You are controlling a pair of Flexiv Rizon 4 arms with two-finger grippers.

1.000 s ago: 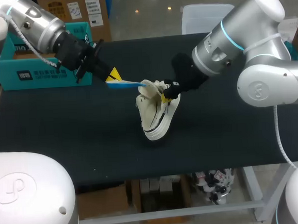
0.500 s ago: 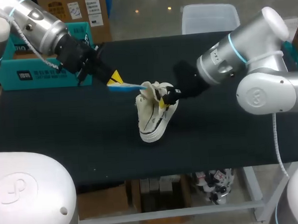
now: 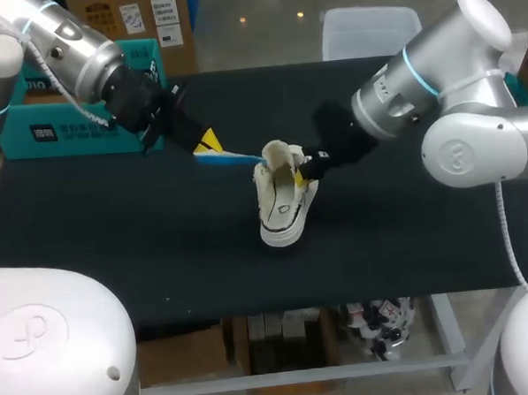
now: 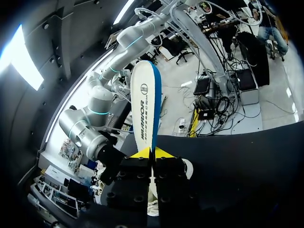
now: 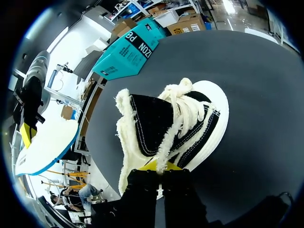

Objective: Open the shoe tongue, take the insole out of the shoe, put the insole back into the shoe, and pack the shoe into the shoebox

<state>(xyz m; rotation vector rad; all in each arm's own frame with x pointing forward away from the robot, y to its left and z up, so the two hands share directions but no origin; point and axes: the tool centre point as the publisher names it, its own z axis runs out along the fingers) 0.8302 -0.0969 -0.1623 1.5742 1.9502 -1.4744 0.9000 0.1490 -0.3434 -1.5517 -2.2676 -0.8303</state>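
A white and black canvas shoe [image 3: 282, 204] stands toe-down on the black table [image 3: 142, 239], tilted. My right gripper [image 3: 307, 167] is shut on its upper edge by the laces. In the right wrist view the shoe [image 5: 175, 118] rises just ahead of that gripper [image 5: 159, 167], its opening facing away. My left gripper [image 3: 207, 146] is shut on the heel end of a white insole with a blue rim [image 3: 237, 155]. The insole's far tip reaches the shoe's collar. In the left wrist view the insole [image 4: 146, 104] sticks straight out of the left gripper [image 4: 152, 154].
A teal shoebox [image 3: 60, 115] sits at the table's back left, behind my left arm, and shows in the right wrist view [image 5: 129, 51] beyond the shoe. Bare black table lies in front of and to the right of the shoe.
The shoe and my right gripper have shifted a little to the right, and the shoe stands more upright. My left gripper with the insole followed slightly right and down.
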